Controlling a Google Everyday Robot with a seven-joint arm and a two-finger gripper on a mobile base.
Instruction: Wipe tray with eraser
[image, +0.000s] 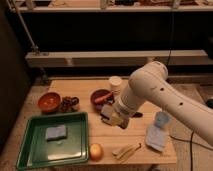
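- The gripper (112, 118) hangs over the middle of the surface (107, 137), just off the tray's right rim and in front of the dark red bowl (101, 96). Its fingers are shut, with nothing to be seen between them.
- The tray (30, 122) sits at the front-left corner of the surface, so my travel is short: toward the left edge and a little forward.
- A flat blue-grey sponge (56, 132) lies on the tray floor, a little behind its middle. The bare green floor I want is to its right and in front of it.
- I judge the wipe has not begun, since the gripper is off the tray and above the surface.
- I cross the right rim high enough to clear its raised lip, then come down over the bare right side.
- I want the eraser's broad face flat on the floor; if it is tilted, only an edge drags.
- I press lightly. The plastic tray probably slides easily, and a hard push could shove it off the front edge.
- I run strokes front to back, stopping short of each rim and of the sponge, so nothing gets bulldozed.
- The grip needs to stay firm, as rubbing may twist the eraser between the fingers.
- I watch the round yellow-orange fruit (96, 151) just beside the tray's front-right corner, which the arm could knock on the way down.
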